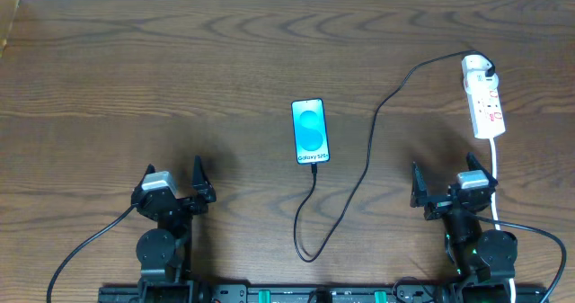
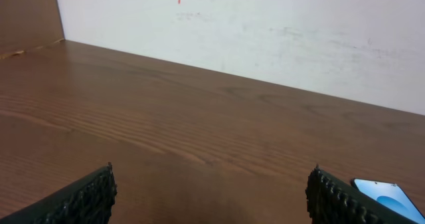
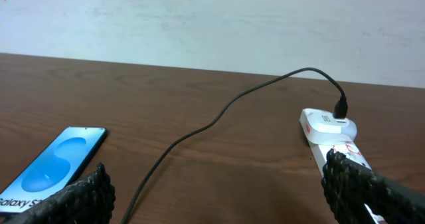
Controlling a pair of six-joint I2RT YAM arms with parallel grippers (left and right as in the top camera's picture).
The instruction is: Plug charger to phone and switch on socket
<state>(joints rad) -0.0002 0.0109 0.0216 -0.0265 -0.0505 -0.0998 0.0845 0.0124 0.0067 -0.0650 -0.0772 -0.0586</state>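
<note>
The phone (image 1: pixel 310 130) lies flat mid-table, its blue screen lit. It also shows in the left wrist view (image 2: pixel 388 196) and the right wrist view (image 3: pixel 56 161). The charger cable (image 1: pixel 367 164) (image 3: pixel 199 131) runs from the phone's near edge, loops toward me, then climbs to a white plug (image 3: pixel 329 123) on the far end of the socket strip (image 1: pixel 486 103) (image 3: pixel 335 143). I cannot tell whether the cable tip is inserted in the phone. My left gripper (image 1: pixel 173 173) (image 2: pixel 212 194) is open over bare wood, left of the phone. Near the strip's close end, my right gripper (image 1: pixel 445 172) (image 3: pixel 216 191) is open and holds nothing.
The strip's white cord (image 1: pixel 496 173) trails down past my right arm. A pale wall (image 2: pixel 265 31) closes the table's far side. A brown cardboard panel (image 2: pixel 26 18) stands at the far left corner.
</note>
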